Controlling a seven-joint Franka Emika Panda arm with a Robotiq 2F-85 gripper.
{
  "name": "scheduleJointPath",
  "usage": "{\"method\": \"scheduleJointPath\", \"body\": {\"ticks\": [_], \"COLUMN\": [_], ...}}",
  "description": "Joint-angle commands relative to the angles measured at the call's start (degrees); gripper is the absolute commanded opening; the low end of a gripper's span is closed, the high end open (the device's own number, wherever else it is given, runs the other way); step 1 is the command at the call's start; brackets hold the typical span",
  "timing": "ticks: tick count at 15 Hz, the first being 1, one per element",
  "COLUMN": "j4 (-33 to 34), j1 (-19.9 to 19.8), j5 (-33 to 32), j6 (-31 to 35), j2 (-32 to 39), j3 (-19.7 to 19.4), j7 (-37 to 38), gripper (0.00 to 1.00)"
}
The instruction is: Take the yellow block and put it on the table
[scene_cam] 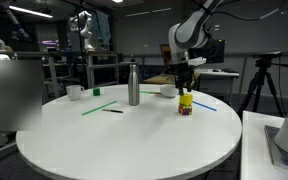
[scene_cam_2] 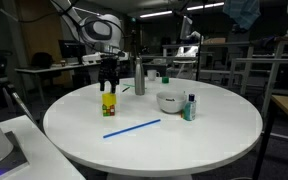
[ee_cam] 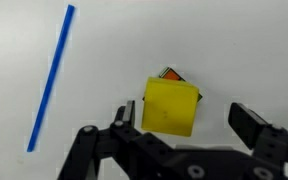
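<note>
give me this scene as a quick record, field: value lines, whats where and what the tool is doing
table: round, white top
yellow block: stacked on a multicoloured cube, not yet on the table
tool: open, over the yellow block, one finger to each side in the wrist view
tool contact: cannot tell
blue straw: flat on the table, apart from the stack
steel bottle: upright
bowl: white, on the table
</note>
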Motion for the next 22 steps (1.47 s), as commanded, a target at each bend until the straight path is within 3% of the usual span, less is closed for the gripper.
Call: {"method": "scheduleJointPath", "body": {"ticks": [1, 12, 13, 14, 16, 21, 22], "j4": [3.0, 3.6, 3.6, 3.7, 3.8, 3.8, 3.8], "j1": [-0.3, -0.7, -0.7, -0.7, -0.8, -0.9, -0.9], "j5": [-1.5, -1.8, -1.8, -1.7, -1.4, -1.5, -1.5], "j6": [-1.8, -2.2, -2.2, -2.3, -2.5, -3.0, -3.3], "j2": [2.4, 4.4, 4.4, 4.4, 4.3, 3.9, 3.8], "j3": [-0.4, -1.2, -1.2, -1.2, -1.1, -1.2, -1.2], "j7": [-2.1, -3.5, -3.5, -3.4, -3.3, -3.0, -3.0], "gripper": [1.0, 1.0, 0.96, 0.72, 0.71, 0.32, 0.3]}}
